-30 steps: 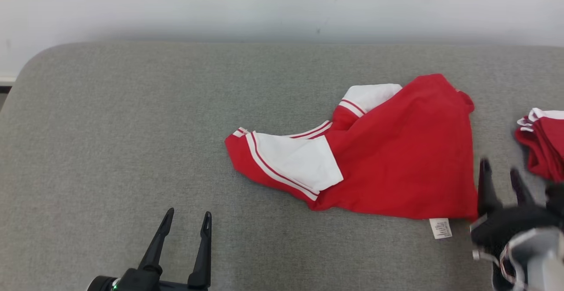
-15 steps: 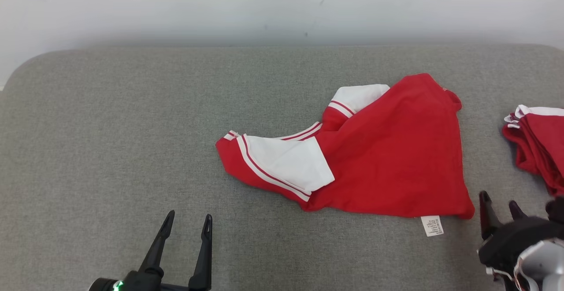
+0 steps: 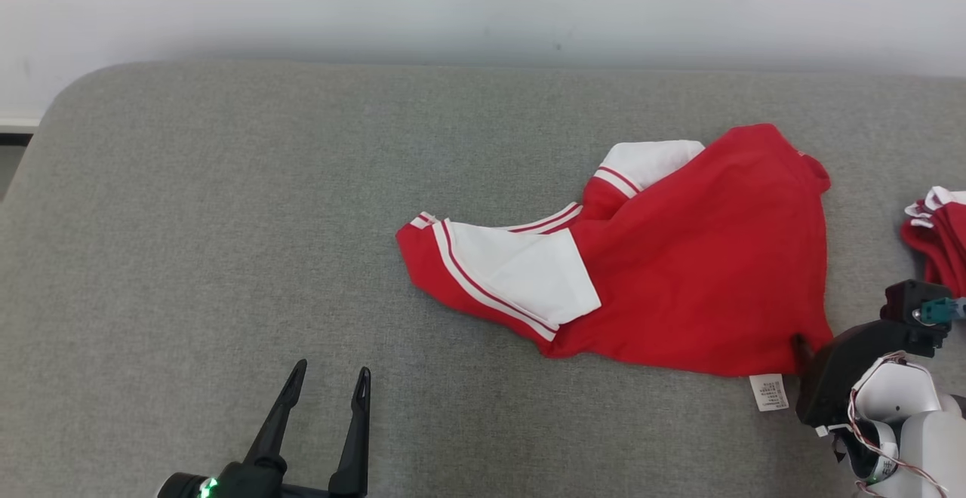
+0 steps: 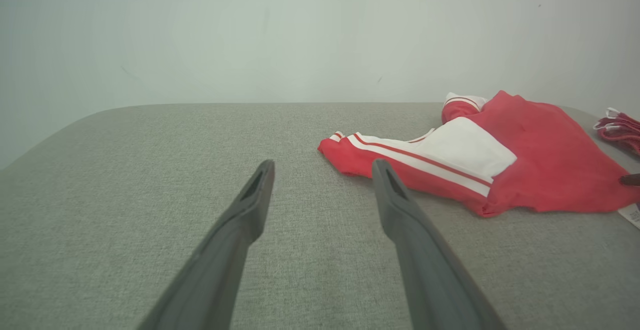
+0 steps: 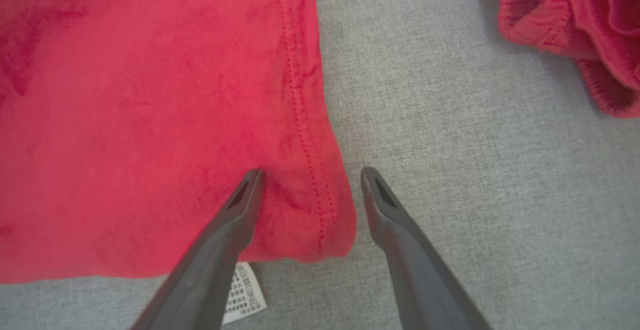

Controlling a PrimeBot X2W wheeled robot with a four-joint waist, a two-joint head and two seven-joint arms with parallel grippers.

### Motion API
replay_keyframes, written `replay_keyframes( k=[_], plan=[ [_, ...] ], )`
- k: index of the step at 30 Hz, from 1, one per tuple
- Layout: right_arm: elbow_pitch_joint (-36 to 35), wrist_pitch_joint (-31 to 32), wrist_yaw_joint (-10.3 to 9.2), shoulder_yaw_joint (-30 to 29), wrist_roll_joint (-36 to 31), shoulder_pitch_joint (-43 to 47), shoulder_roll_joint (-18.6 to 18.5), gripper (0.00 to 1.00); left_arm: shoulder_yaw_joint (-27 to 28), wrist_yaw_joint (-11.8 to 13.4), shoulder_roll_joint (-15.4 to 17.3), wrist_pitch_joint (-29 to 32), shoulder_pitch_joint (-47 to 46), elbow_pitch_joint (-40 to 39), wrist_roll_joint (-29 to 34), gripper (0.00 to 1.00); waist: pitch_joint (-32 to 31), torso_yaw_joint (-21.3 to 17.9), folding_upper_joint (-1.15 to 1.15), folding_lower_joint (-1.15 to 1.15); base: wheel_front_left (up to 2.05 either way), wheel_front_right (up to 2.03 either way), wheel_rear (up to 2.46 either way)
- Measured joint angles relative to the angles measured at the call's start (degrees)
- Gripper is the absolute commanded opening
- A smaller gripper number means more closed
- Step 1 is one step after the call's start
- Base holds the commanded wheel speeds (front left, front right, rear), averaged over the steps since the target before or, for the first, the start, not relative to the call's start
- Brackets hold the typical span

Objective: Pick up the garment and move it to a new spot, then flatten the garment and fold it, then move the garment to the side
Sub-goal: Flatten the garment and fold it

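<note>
- Right gripper (image 5: 311, 171) is down at the near right corner of the red garment (image 3: 694, 272) with its two dark fingers spread apart, holding nothing.
- One finger sits over the red cloth and the other over bare grey fabric just past the stitched hem, so the corner lies in the gap between them. I cannot tell whether the tips press the cloth.
- White care label (image 5: 245, 295) pokes out from under the garment's near edge, just beside the finger that is over the cloth.
- Left gripper (image 3: 332, 370) hangs over the open grey cushion (image 3: 189, 219), fingers also parted and empty, well apart from the garment, which lies ahead of it and off to its right.
- From the right gripper, the garment spreads away forward and to the left. It is a loose, rumpled red body with a white sleeve (image 3: 528, 272) edged in red and white stripes folded over its left end.
- A second white patch (image 3: 649, 160) shows at the far edge of the garment.
- To the right of the right gripper, a little farther off and not touching the garment, lies a bunched pile of red cloth (image 3: 939, 245) with white trim.
- Beyond the cushion's far edge stands a plain pale wall (image 3: 453, 0).
</note>
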Motion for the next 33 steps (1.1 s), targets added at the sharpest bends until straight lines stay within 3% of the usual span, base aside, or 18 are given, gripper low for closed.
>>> replay_keyframes(
  k=[7,9,10,12,23,33],
  plan=[
    [1.7,-0.2,0.00,-0.6,-1.1,-1.7,0.0,1.00,0.3,0.0,0.0,0.0,-0.4,-0.1,0.0,1.00,1.3,0.9,0.00,0.00,0.00,0.00,0.00],
    [2.1,-0.2,0.00,-0.7,-1.4,-2.1,0.0,0.80,0.3,0.0,0.0,0.0,-0.6,-0.2,0.0,1.00,1.7,0.9,0.00,0.00,0.00,0.00,0.00],
    [2.2,-0.2,0.00,-0.8,-1.6,-2.4,0.0,0.44,0.3,0.0,0.0,0.0,-0.7,-0.2,0.0,1.00,1.8,0.8,0.00,0.00,0.00,0.00,0.00],
    [2.3,-1.1,0.00,-0.6,-1.6,-2.7,0.0,0.01,0.3,0.0,0.0,0.0,-0.8,-0.2,0.0,1.00,2.1,0.8,0.00,0.00,0.00,0.00,0.00],
    [-4.5,-5.7,0.00,0.9,1.7,-0.7,0.0,0.00,0.4,-0.1,0.0,0.0,-1.0,0.1,0.0,1.00,1.8,0.4,0.00,0.00,0.00,0.00,0.00],
    [-20.4,-3.2,0.00,-0.8,10.5,9.2,0.0,0.00,0.5,-0.1,0.0,0.0,-0.7,0.1,0.0,1.00,0.7,-0.7,0.00,0.00,0.00,0.00,0.00]
  ],
)
